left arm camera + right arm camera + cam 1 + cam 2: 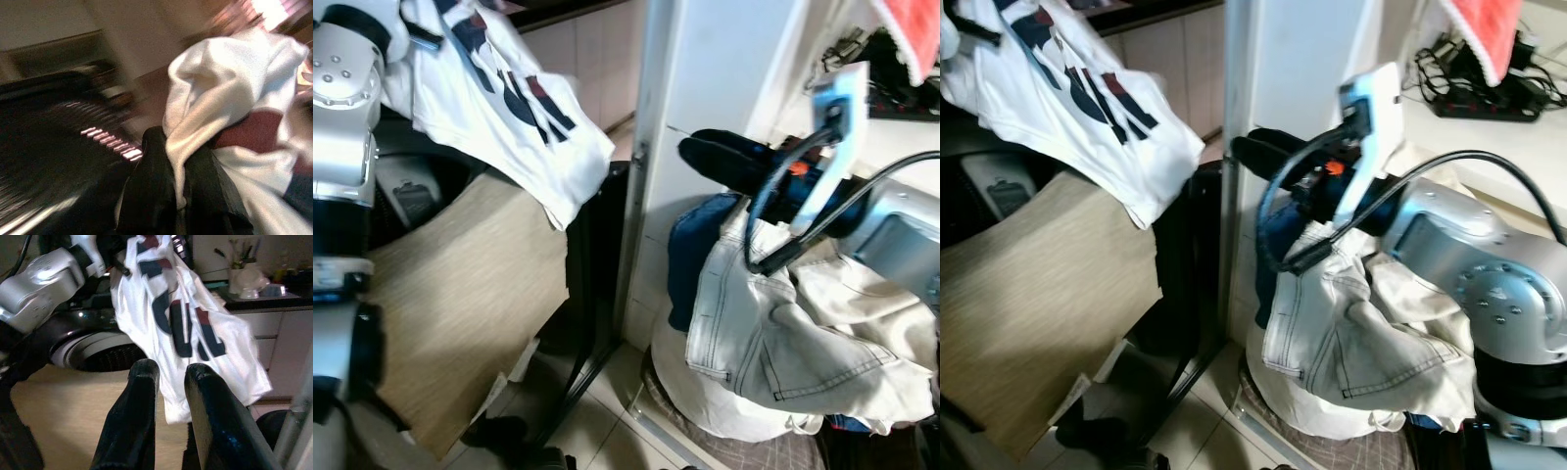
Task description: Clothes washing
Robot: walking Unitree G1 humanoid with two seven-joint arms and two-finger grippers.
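While the left gripper (178,196) pinches a white T-shirt (499,98) over the washer drum (105,355), jeans (773,333) top the basket pile

Left tool (178,196) is raised with fingers clamped; right tool (168,377), fingers slightly parted, reaches forward.

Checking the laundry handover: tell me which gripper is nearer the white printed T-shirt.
Left. The left gripper is shut on the white printed T-shirt, holding it up above the washing machine drum. The right gripper hangs apart, over the jeans.
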